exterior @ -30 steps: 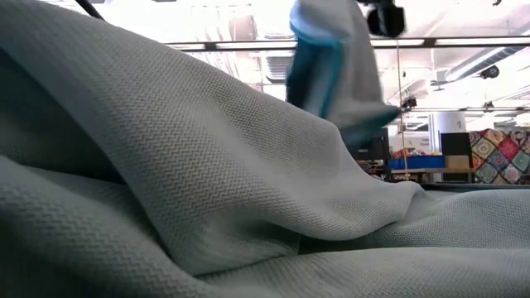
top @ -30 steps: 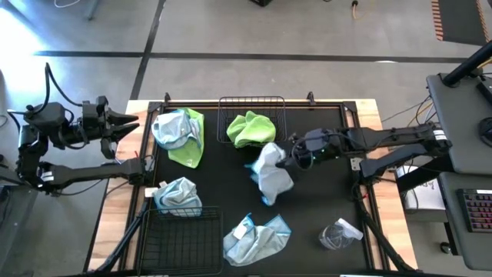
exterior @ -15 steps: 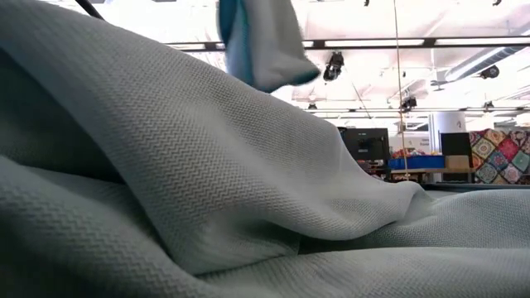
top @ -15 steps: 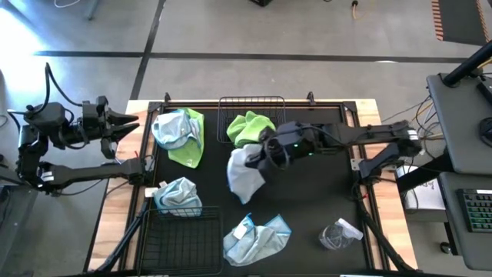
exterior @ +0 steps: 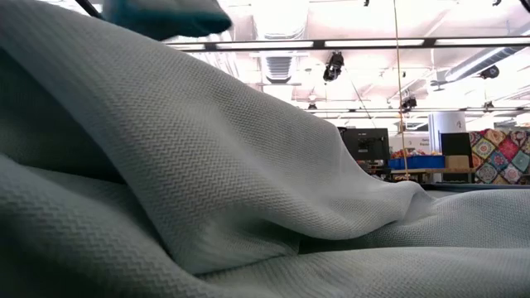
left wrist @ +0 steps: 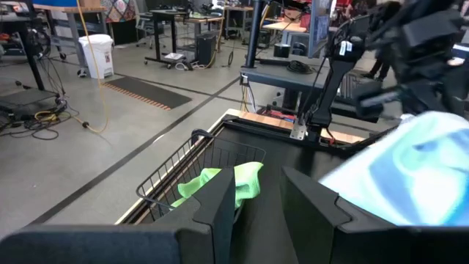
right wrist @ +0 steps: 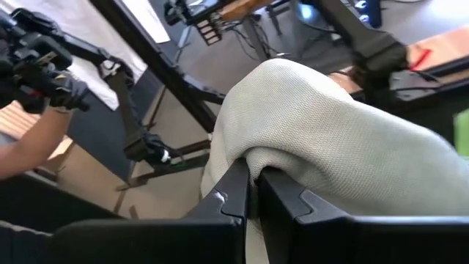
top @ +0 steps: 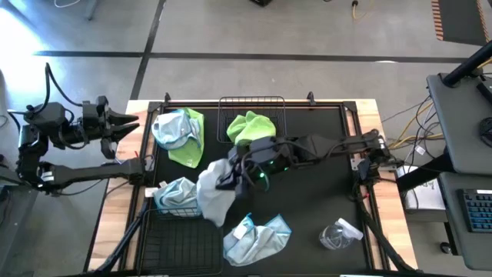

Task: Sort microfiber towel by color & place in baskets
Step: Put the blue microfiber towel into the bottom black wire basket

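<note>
My right gripper (top: 231,174) reaches from the right to the table's middle and is shut on a pale blue microfiber towel (top: 214,197). The towel hangs in the air just beyond the near-left basket (top: 184,240). The far basket (top: 252,104) holds a lime green towel (top: 250,128). Another pale blue towel (top: 178,195) lies at the near-left basket's far rim. A green and a blue towel (top: 181,135) lie together at the far left. One more blue towel (top: 257,238) lies near the front edge. My left gripper (left wrist: 258,199) waits open off the table's left side. My right gripper pinches a bunched fold of the pale blue towel (right wrist: 258,163) between its two fingers. The fingers come in nearly level from the table's right. The cloth bulges over the fingertips and hangs slack below them, clear of the table.
A small clear plastic wrapper (top: 338,233) lies at the near right. In the low view a pale blue towel (exterior: 207,182) fills the picture right before the camera. Bare black mat shows right of the middle.
My right gripper has carried the pale blue towel from the table's middle toward the left and near side, rising and rolling as it went. It stayed shut. The towel swung along, hanging clear of the table.
</note>
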Robot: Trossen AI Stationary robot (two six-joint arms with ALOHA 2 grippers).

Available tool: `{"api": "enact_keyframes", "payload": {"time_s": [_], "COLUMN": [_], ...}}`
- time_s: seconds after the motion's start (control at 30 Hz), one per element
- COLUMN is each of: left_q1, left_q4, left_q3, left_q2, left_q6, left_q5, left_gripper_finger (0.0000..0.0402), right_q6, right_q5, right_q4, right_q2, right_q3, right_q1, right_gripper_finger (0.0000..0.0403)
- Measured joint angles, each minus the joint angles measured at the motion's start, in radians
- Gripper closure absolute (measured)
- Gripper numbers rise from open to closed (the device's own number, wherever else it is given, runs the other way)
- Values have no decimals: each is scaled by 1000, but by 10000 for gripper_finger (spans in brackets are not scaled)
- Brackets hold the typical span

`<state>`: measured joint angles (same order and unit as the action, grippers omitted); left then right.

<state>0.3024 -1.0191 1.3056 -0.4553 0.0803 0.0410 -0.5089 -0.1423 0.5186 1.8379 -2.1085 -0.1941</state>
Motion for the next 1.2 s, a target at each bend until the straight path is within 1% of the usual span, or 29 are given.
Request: {"api": "enact_keyframes", "payload": {"time_s": [0.37,0.5,0.6,0.77,1.07,1.13,1.2], "left_q1": [0,0,0,0,0,0,0], "left_q4": [-2,-2,-4,-33,-81,-86,-98], "left_q3": [0,0,0,0,0,0,0], "left_q2": [0,0,0,0,0,0,0], "left_q6": [-19,-19,-18,-19,-19,-19,-18], "left_q5": [0,0,0,0,-3,-8,-33], "left_gripper_finger": [306,306,306,306,306,306,306], "right_q6": [-14,-56,-99,-180,-212,-214,-206], "right_q5": [4,3,3,12,15,15,13], "right_q4": [-15,-169,-214,-229,-246,-247,-251], "right_q2": [213,260,297,358,426,426,423], "right_q3": [-249,-236,-241,-243,-242,-242,-243], "right_q1": [-71,-91,-101,-112,-112,-112,-112], "right_gripper_finger": [390,390,390,390,389,382,368]}}
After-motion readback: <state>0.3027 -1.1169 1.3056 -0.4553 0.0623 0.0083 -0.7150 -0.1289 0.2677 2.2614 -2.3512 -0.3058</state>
